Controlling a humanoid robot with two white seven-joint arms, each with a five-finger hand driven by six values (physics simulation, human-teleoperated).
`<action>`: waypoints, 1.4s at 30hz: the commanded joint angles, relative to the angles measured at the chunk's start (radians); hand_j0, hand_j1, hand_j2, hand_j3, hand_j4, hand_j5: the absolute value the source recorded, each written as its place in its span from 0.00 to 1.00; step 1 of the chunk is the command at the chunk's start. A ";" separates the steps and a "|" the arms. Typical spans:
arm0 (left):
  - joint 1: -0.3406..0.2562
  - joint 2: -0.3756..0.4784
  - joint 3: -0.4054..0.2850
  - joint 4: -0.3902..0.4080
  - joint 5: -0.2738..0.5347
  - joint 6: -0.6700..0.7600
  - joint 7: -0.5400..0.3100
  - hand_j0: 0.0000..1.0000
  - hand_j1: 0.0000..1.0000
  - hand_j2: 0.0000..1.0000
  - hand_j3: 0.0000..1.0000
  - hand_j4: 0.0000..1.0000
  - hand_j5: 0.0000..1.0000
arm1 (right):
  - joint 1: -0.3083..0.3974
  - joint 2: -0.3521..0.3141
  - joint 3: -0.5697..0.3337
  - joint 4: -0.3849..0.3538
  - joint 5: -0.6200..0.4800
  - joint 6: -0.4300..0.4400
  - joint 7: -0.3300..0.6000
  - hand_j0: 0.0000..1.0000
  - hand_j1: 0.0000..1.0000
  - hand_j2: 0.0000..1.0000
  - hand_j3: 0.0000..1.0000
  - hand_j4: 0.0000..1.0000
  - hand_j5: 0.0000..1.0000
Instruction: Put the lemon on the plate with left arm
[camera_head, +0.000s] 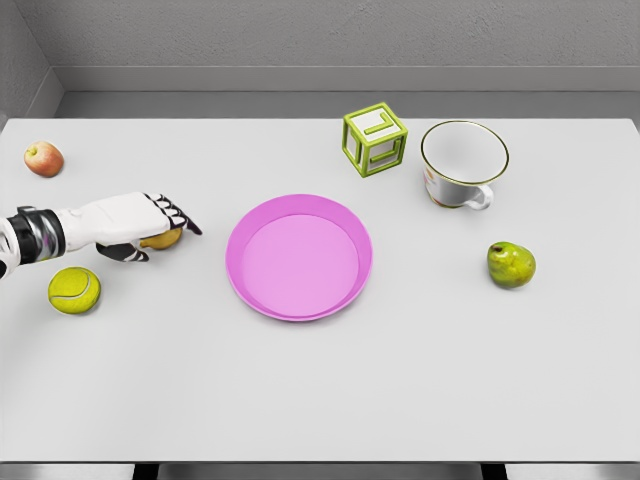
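Head view: the left robot hand (150, 228) comes in from the left edge and lies over the lemon (163, 239). Only a small yellow part of the lemon shows under the palm. The fingers (178, 214) reach over the top and the thumb sits below, so the hand seems about to close around the lemon, prob. to lift it w/o rolling. I cannot tell if the lemon is off the table (320, 400) yet.

The pink plate (298, 257) is to the right of the hand, near but apart, and nothing lies in it, so the path is short and free.

The tennis ball (74, 290) is just below the forearm; a low swing could touch it. The apple (44, 159), green cube (374, 140), cup (462, 163) and pear (511, 265) are well apart from the path.

The right arm is not visible.
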 joint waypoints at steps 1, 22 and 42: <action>0.000 0.001 0.000 0.000 0.005 0.002 -0.005 0.78 0.78 0.78 0.78 0.78 0.78 | 0.000 0.000 -0.001 0.000 0.000 0.000 0.000 1.00 1.00 1.00 1.00 1.00 1.00; -0.006 0.006 0.002 0.000 0.005 0.002 -0.018 0.59 0.59 0.59 0.59 0.59 0.59 | 0.000 0.000 -0.001 0.000 0.000 0.000 0.000 1.00 1.00 1.00 1.00 1.00 1.00; -0.012 0.006 0.014 -0.058 0.019 0.002 -0.018 0.56 0.56 0.56 0.56 0.56 0.56 | 0.000 0.000 0.001 0.000 0.000 0.000 0.000 1.00 1.00 1.00 1.00 1.00 1.00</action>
